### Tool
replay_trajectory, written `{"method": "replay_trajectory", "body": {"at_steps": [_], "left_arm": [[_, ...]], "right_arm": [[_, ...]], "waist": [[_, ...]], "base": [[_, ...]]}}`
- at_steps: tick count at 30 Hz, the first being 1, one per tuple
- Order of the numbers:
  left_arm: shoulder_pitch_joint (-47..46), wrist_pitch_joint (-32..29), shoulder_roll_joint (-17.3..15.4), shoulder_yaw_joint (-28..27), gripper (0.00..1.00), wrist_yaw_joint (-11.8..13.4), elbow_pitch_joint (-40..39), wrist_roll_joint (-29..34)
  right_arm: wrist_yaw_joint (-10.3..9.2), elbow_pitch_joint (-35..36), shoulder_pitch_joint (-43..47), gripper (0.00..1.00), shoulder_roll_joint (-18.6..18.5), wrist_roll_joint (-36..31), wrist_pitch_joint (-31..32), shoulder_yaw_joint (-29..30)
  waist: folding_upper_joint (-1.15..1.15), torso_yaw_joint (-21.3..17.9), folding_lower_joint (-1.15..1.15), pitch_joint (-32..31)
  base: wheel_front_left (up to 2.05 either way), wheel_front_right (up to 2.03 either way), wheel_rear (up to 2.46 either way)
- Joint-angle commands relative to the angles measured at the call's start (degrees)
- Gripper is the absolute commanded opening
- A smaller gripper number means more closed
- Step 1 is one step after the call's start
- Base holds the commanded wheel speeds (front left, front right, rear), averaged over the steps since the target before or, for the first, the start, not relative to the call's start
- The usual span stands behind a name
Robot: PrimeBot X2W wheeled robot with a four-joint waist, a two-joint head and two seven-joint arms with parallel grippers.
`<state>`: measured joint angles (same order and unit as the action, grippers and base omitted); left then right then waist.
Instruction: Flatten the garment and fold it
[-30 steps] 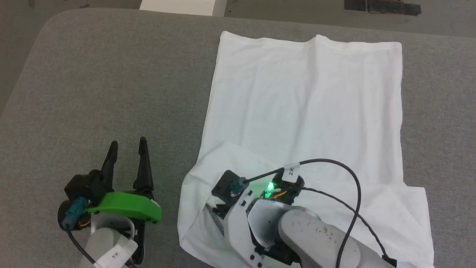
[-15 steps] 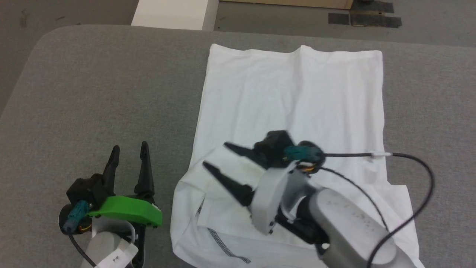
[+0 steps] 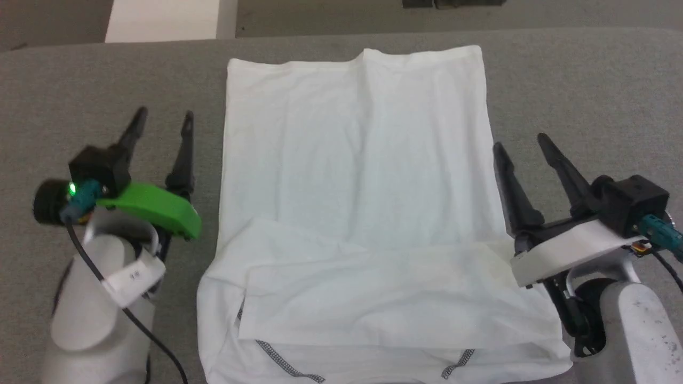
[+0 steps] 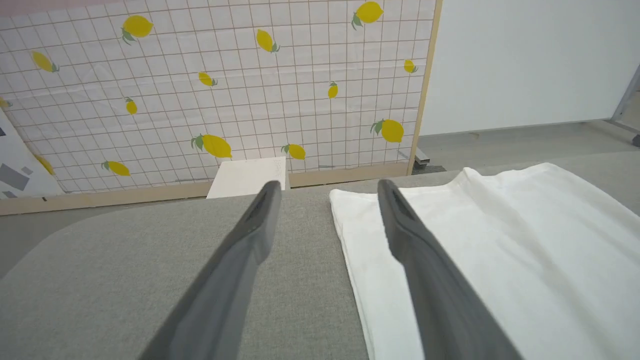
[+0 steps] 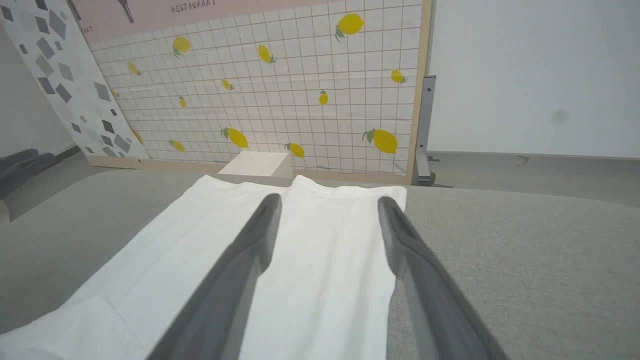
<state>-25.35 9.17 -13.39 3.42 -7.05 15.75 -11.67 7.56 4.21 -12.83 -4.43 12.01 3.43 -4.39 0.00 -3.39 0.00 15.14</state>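
The garment [image 3: 355,176], a white T-shirt, lies flat on the grey cushioned surface [image 3: 106,74], long side running away from me. Both sleeves are folded in across its near part, and dark grey stitched seams show at the near edge. My left gripper [image 3: 163,116] hovers open just left of the garment's left edge, nothing between its fingers. To the right of the garment's right edge, my right gripper [image 3: 520,141] stands open and empty. The left wrist view has the garment [image 4: 500,250] to the right of its fingers; the right wrist view has the garment [image 5: 300,250] under and left of its fingers.
A rigid white box [image 3: 163,21] stands beyond the far left edge of the surface, also visible as the box [image 4: 247,177] in the left wrist view. Behind it is a lemon-patterned panel [image 5: 280,90]. Dark floor [image 3: 533,13] lies past the far edge.
My right gripper let go of the folded sleeve, opened, lifted off the garment and swung out to its right side. The head camera shifted, so the garment now sits centred.
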Motion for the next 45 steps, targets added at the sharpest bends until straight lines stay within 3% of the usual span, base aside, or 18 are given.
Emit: {"method": "replay_trajectory", "body": {"at_steps": [1, 10, 16, 23, 30, 31, 32, 33, 36, 39, 43, 45], "left_arm": [[-3.5, -1.5, -1.7, 0.6, 1.00, -0.3, 0.7, -0.1], [-22.7, -17.5, -11.7, 5.1, 1.00, -0.4, 5.7, -7.7], [-32.1, -31.5, -15.4, 6.0, 1.00, -0.3, 8.1, -12.2], [-36.7, -46.8, -17.0, 6.2, 1.00, 3.9, 9.2, -13.0], [-34.9, -58.9, -19.3, 6.6, 1.00, 9.1, 7.7, -12.2], [-34.5, -60.0, -19.4, 6.5, 0.93, 9.5, 7.2, -12.6], [-33.8, -61.4, -19.3, 6.4, 0.22, 9.6, 6.5, -13.2], [-33.4, -62.1, -19.2, 6.3, 0.00, 9.8, 6.2, -13.6], [-31.9, -64.5, -19.7, 6.6, 0.00, 9.8, 3.4, -14.2], [-31.5, -63.0, -20.1, 6.7, 0.00, 9.4, 0.9, -14.0], [-32.3, -58.2, -20.4, 7.4, 0.00, 8.2, -1.2, -12.5], [-33.3, -54.7, -19.8, 8.1, 0.00, 7.4, -1.3, -11.8]], "right_arm": [[-0.08, 0.5, 0.6, 1.00, 0.5, -0.5, -0.6, 1.3], [-0.08, 1.2, -1.3, 1.00, 1.3, 0.1, -1.5, 3.7], [-0.08, 1.3, -3.2, 1.00, 1.5, 1.3, -3.2, 2.5], [-0.08, 1.1, -4.4, 1.00, 1.5, 3.0, -4.6, 0.8], [-0.08, 0.6, -5.1, 1.00, 1.5, 3.6, -5.1, -0.3], [-0.08, 0.6, -5.2, 1.00, 1.5, 3.7, -5.1, -0.4], [-0.08, 0.5, -5.4, 1.00, 1.5, 3.6, -5.0, -0.5], [-0.08, 0.5, -5.5, 1.00, 1.5, 3.5, -4.9, -0.5], [-0.08, 0.6, -7.1, 1.00, 1.5, 2.1, -3.5, -0.8], [-0.08, 0.6, -10.8, 1.00, 1.3, 1.0, -1.0, -1.1], [-0.08, -2.1, -20.6, 1.00, 0.3, 0.2, 5.2, -0.9], [-0.08, -7.4, -30.1, 1.00, -0.1, 0.2, 11.8, -0.3]], "waist": [[0.00, -3.8, 0.00, 5.6], [0.00, -9.6, 0.00, 15.8], [0.00, -12.6, 0.00, 20.2], [0.00, -14.4, 0.00, 23.0], [0.00, -15.0, 0.00, 23.8], [0.00, -15.0, 0.00, 23.9], [0.00, -14.9, 0.00, 23.9], [0.00, -14.9, 0.00, 23.9], [0.00, -14.5, 0.00, 24.0], [0.00, -14.1, 0.00, 24.3], [0.00, -13.3, 0.00, 25.0], [0.00, -12.1, 0.00, 25.5]], "base": [[0.00, 0.00, 0.00], [0.00, 0.00, 0.00], [0.00, 0.00, 0.00], [0.00, 0.00, 0.00], [0.00, 0.00, 0.00], [0.00, 0.00, 0.00], [0.00, 0.00, 0.00], [0.00, 0.00, 0.00], [0.00, 0.00, 0.00], [0.00, 0.00, 0.00], [0.00, 0.00, 0.00], [0.00, 0.00, 0.00]]}}
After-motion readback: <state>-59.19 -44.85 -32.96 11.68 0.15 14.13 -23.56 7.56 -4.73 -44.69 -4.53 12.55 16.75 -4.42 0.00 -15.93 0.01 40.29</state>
